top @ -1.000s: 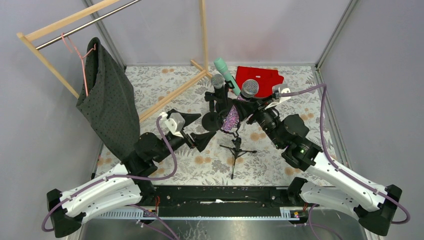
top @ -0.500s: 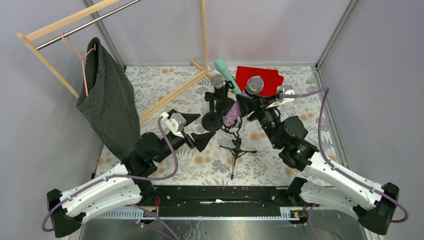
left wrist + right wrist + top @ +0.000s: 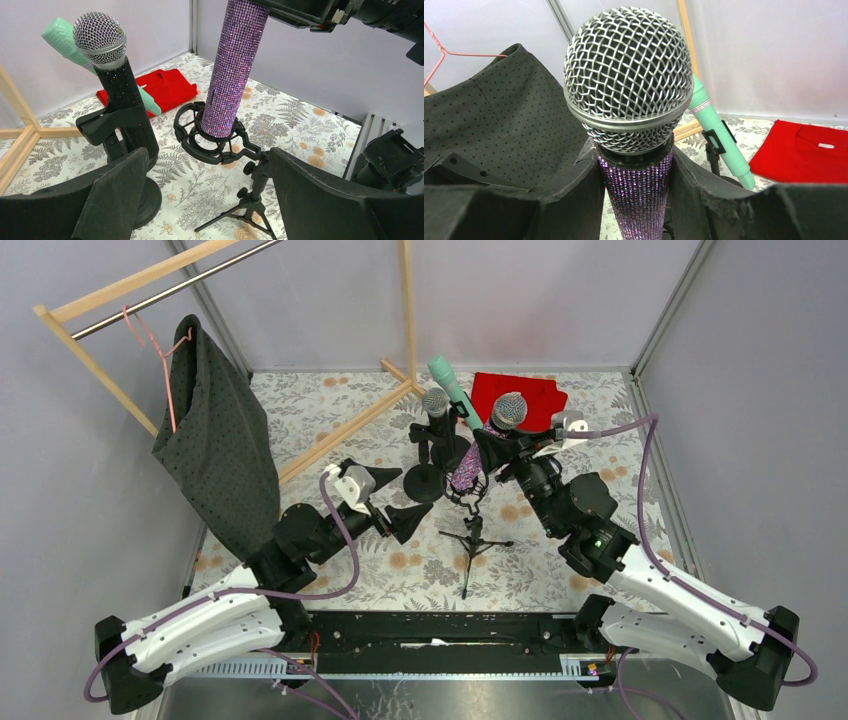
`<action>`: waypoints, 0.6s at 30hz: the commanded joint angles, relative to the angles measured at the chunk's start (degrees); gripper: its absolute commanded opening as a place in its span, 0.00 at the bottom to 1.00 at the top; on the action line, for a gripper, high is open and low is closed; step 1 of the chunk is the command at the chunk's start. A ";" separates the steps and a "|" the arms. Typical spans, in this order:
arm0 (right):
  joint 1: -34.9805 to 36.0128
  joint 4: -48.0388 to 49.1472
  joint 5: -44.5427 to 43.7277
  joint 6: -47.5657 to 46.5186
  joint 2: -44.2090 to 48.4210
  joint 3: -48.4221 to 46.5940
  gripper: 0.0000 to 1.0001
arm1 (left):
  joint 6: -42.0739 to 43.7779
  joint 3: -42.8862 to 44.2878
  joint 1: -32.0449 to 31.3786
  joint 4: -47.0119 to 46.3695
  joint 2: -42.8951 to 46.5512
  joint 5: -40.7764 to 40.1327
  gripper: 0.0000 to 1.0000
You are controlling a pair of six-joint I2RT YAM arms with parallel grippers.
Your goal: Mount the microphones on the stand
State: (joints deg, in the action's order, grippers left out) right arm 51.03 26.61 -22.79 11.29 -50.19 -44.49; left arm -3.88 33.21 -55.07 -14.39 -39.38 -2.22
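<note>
Now the right arm stretches forward and leftward over the table, with the right gripper (image 3: 492, 445) clamped on the purple microphone (image 3: 232, 75) just under its mesh head, one finger on each side of the glittery body. The microphone stands nearly upright, its lower end inside the round cradle (image 3: 212, 147) of the small tripod stand (image 3: 255, 195). The left arm reaches forward and rightward. The left gripper (image 3: 416, 490) is spread wide and holds nothing, hovering near the cradle. A second ago the purple microphone leaned more; the left gripper has barely shifted. The black microphone (image 3: 120, 95) sits in a clip on a round-based stand, and the green microphone (image 3: 62, 37) is clipped behind it. Print on the green one's band is too small to read.
</note>
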 commanded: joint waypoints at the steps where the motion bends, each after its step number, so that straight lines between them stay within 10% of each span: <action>1: 0.38 5.74 1.03 -3.22 1.78 -0.84 0.00 | 0.63 0.63 0.15 -1.34 -0.01 -0.75 0.94; 18: 0.39 6.13 2.95 -7.33 2.04 -0.55 0.00 | 0.63 0.63 0.14 -1.26 -0.37 -0.81 0.94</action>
State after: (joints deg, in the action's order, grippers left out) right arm 51.03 26.68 -21.23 7.01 -49.15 -44.47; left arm -3.88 33.21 -55.07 -13.61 -39.83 -2.39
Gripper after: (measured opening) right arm 0.499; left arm 0.936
